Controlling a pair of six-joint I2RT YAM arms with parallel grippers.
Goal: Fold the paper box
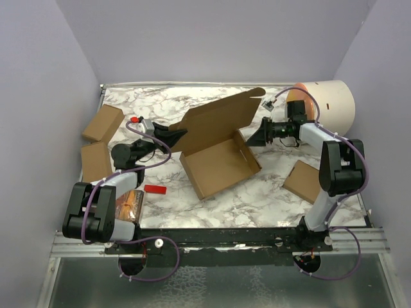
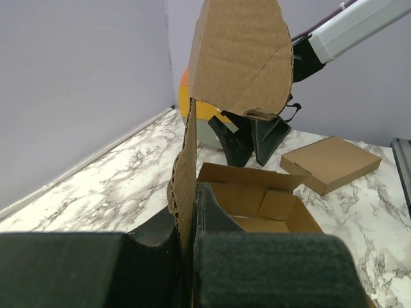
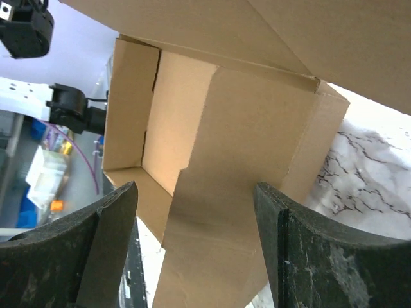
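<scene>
While in left gripper (image 1: 178,135), paper box (image 1: 221,165) (lid (image 1: 221,119) up).

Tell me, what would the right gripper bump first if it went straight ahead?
Most likely the paper box: the open right gripper points at its side wall, close ahead, though the exact gap is hard to judge.

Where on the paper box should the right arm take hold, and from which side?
Probably the right end flap of the paper box lid, coming from the right with jaws straddling the thin sheet. The lid stands tilted up, the left gripper pinches its left flap, and the open right gripper sits nearby.
</scene>
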